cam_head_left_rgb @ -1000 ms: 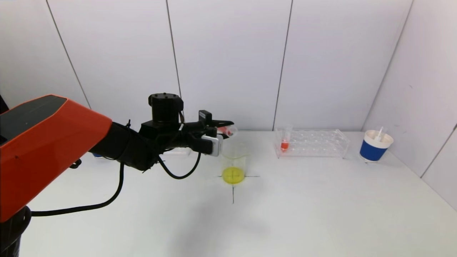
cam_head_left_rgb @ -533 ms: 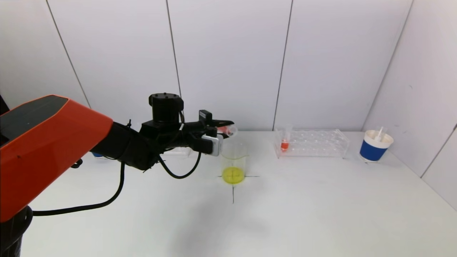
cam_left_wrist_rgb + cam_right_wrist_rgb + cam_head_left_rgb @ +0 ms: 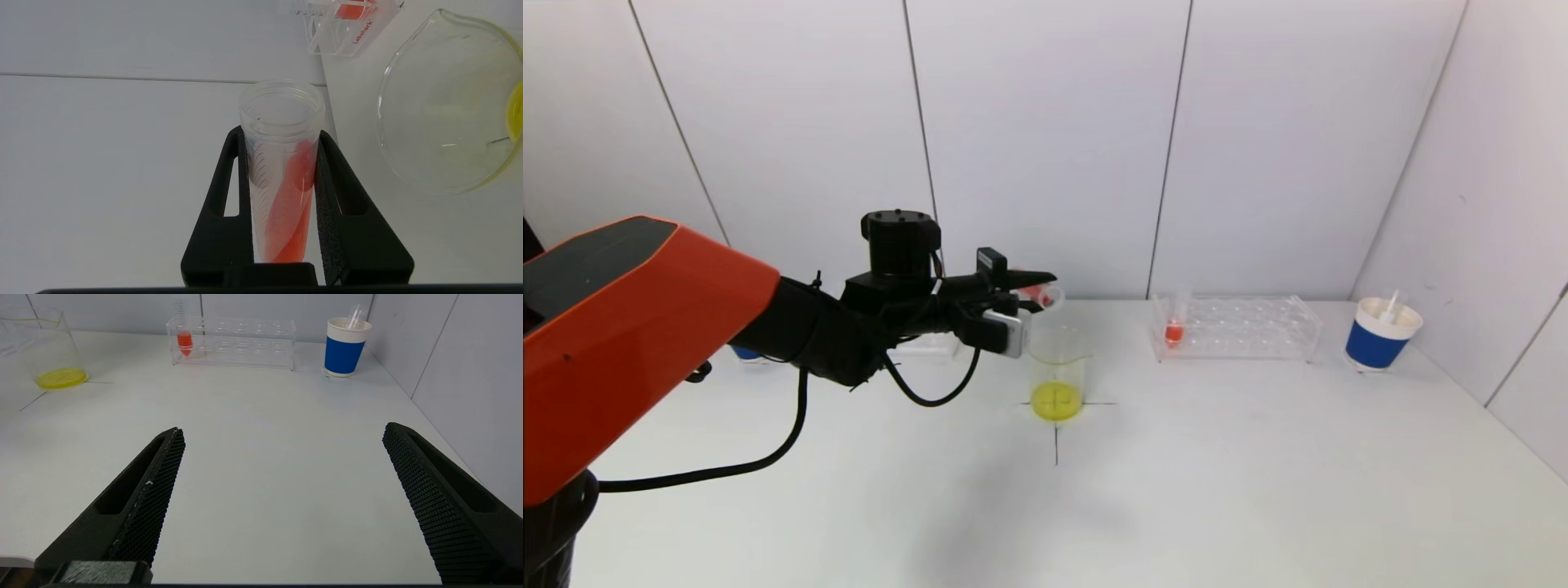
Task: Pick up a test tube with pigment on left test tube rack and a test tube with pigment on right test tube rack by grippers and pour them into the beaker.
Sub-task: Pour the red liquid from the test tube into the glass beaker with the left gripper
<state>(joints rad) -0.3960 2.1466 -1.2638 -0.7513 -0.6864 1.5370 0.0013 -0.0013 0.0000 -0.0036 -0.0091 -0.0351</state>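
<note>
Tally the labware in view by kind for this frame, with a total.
Test tubes with orange-red pigment: 2, one in the left gripper, tilted near the beaker, one in the right rack
Beakers: 1
Clear racks in full view: 1
Blue paper cups in full view: 1
Total: 5

My left gripper (image 3: 282, 139) has matt black jaws with rough foam-like lining, clamped on a clear glossy plastic test tube (image 3: 282, 171). Beside that tube, the beaker (image 3: 445, 106) looks smooth transparent glass. The table (image 3: 1258, 457) is matt white.
</note>
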